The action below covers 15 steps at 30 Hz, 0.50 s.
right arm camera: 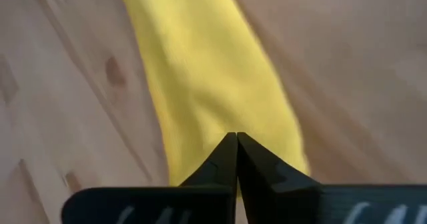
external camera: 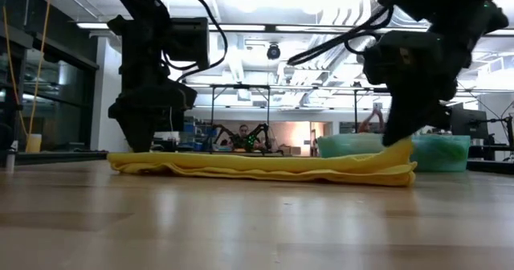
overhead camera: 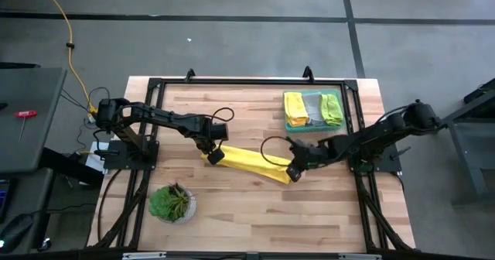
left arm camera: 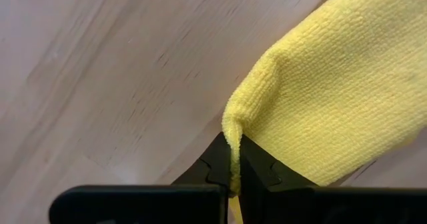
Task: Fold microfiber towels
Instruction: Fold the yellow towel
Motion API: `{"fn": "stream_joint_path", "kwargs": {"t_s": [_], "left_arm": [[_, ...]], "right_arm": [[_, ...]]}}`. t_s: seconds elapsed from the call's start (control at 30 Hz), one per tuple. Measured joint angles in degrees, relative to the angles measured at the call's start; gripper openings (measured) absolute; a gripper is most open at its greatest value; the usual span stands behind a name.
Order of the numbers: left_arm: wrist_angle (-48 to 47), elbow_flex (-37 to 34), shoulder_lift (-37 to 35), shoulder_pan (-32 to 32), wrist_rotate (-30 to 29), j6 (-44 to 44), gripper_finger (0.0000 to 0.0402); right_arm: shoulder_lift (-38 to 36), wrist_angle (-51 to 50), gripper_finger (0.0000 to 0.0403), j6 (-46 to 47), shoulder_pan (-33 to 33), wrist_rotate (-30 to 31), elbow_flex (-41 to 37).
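A bright yellow microfiber towel, folded into a long narrow strip, lies on the wooden table, running left to right near the middle. My left gripper stands over the strip's left end and is shut on it. My right gripper is at the strip's right end, also shut on the cloth. In the low view the strip lies flat in several layers, and its right end rises to the right fingers. My left gripper pinches a small raised pucker of cloth at the towel's left end between its two fingers. The fingers come from above, pointing down. The rest of the towel lies on the table. My right gripper is shut on the towel's right end, coming down at a slant from the table's right side, along the strip. That end is drawn a little way up off the table. The fingers themselves hide how many layers they have.
A green tray at the far right holds folded yellow, grey and lime towels. A small potted plant stands near the front left. Bare wood lies in front of the strip.
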Motion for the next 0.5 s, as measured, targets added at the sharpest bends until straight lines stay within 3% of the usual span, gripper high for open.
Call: {"fn": "stream_joint_path", "kwargs": {"t_s": [0.37, 0.5], "left_arm": [[0.9, 0.0, 0.0, 0.0, 0.0, -1.5, 0.0001], [0.9, 0.0, 0.0, 0.0, 0.0, -1.8, 0.0001]], "right_arm": [[7.5, 6.3, 0.0, 8.7, 7.0, 1.5, 0.0], [5.9, 5.1, 0.0, 8.4, 8.5, 0.9, 0.0]]}}
